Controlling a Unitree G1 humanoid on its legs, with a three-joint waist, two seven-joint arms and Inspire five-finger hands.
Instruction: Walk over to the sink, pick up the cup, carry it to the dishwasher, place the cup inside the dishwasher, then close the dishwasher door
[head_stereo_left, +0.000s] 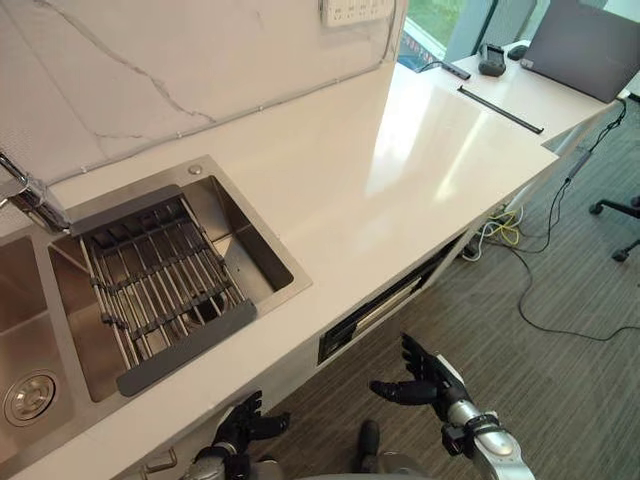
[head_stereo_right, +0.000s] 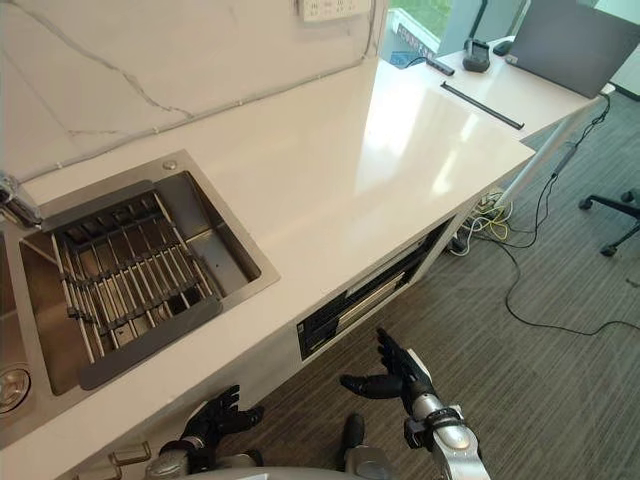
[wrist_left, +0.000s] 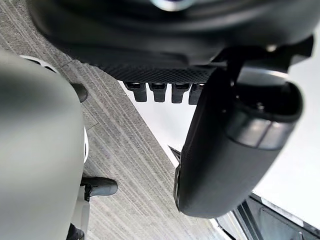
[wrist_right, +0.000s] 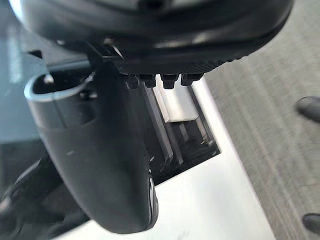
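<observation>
A steel double sink (head_stereo_left: 265, 255) is set in the white counter on my left. Its right basin holds a wire drying rack (head_stereo_left: 160, 285) with a dark frame. A tap (head_stereo_left: 25, 195) stands at the far left. Below the counter's edge, a dark slot (head_stereo_left: 385, 305) opens in the white cabinet front; the right wrist view shows rails inside this slot (wrist_right: 180, 130). My left hand (head_stereo_left: 240, 425) hangs low beside the cabinet front, fingers relaxed and empty. My right hand (head_stereo_left: 425, 380) is held over the carpet in front of the slot, fingers spread, holding nothing.
The counter (head_stereo_left: 400, 170) runs on to the right into a desk with a laptop (head_stereo_left: 585, 45) and small dark items (head_stereo_left: 492, 60). Cables (head_stereo_left: 540, 250) trail over the grey carpet. A chair base (head_stereo_left: 620, 215) stands at the right edge.
</observation>
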